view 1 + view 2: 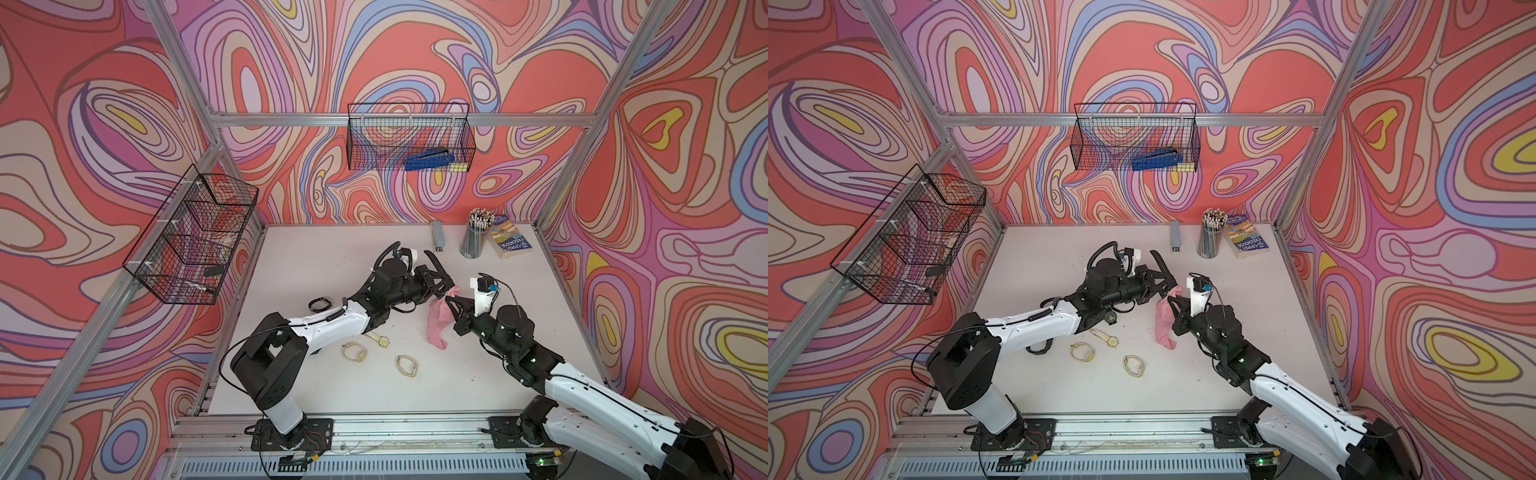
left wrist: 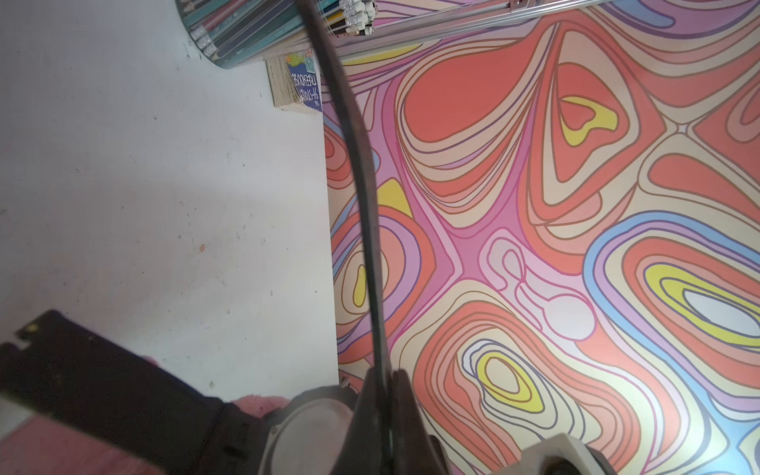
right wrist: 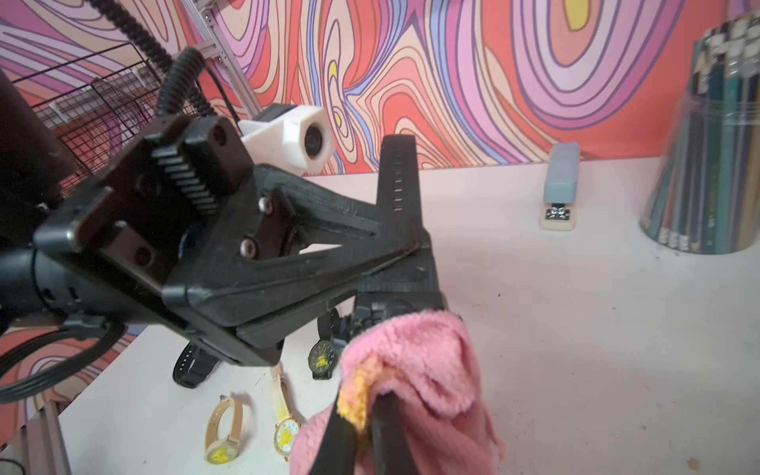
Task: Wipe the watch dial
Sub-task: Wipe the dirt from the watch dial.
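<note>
Closest to us, in the right wrist view, is the fluffy pink cloth (image 3: 415, 362), a fold of it pinched between the pressed-together fingers of the right pincer (image 3: 364, 405). A yellowish patch shows at the bite. Just beyond, the left pincer (image 3: 415, 249) is clamped on the black rubber-strapped watch (image 3: 398, 181), gripping it by the band where it meets the case. The perforated end of the band stands up above the fingers. The watch head sits right under those fingertips with the cloth bunched against it, so the dial itself is hidden from us. In both top views the two pincers meet above the middle of the white surface (image 1: 332, 257), and the cloth's tail hangs down towards it. We judge the wipe to be in hand, and the main worry is the hold. The band is flexible, so a firm push from the cloth could swing the head away or work the strap out of the grip. The fingers are also very close and could knock together. The loose tail could drag across the two beige-strapped watches (image 3: 224, 427) and the dark-dialled watch (image 3: 323, 357) lying below.
</note>
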Controlling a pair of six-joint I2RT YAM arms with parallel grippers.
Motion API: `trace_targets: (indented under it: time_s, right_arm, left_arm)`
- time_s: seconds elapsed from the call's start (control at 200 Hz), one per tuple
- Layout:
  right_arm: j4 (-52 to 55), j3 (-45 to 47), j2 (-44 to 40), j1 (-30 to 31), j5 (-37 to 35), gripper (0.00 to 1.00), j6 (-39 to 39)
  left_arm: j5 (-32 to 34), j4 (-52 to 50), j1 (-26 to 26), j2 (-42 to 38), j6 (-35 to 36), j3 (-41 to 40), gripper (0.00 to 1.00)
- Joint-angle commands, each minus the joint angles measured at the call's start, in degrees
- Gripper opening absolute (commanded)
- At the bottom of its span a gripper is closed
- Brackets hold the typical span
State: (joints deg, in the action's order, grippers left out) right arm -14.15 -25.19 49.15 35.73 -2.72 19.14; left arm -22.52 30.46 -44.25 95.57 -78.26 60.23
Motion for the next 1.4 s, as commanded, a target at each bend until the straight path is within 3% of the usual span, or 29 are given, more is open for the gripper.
trace_targets:
  time_s: [0.0, 0.12, 0.341, 0.641, 0.906, 1.092, 1.217, 1.397]
  right_arm:
    - [-7.10, -0.15, -2.09, -0.39, -9.53, 0.00, -0.92]
    - [0.01, -2.92, 0.98, -0.39, -13.01, 0.00, -0.59]
    - [5.06, -4.25, 7.51, -0.39, -13.26, 0.00, -0.07]
    - [3.53, -3.29, 11.85, -0.38, -3.87, 0.00, -2.34]
    - [-1.22, -3.49, 9.68, -0.39, 6.97, 0.00, -3.25]
    - [-5.51, -2.99, 4.87, -0.33, 8.26, 0.00, -1.82]
    - [-6.57, -1.96, -0.79, -0.39, 1.32, 0.00, -1.33]
    - [5.72, -5.66, 1.03, -0.39, -11.93, 0.00, -2.62]
  left_arm:
    - [-5.07, -2.62, -1.98, 1.37, -0.75, -1.38, 0.00]
    - [-5.15, -1.83, -1.95, 1.64, -1.52, -1.24, 0.00]
    - [-5.41, -0.19, -1.94, 1.81, -3.08, 0.01, 0.00]
    - [-5.33, -0.27, -1.95, 2.84, -3.90, 2.68, 0.00]
    - [-4.73, 0.78, -1.96, 4.66, -5.27, 1.86, 0.00]
    - [-4.81, 1.36, -1.97, 6.01, -5.68, 1.05, 0.00]
    - [-4.98, 2.14, -1.98, 5.87, -6.02, -0.53, 0.00]
    - [-5.26, 2.74, -1.96, 5.11, -6.45, -0.98, 0.00]
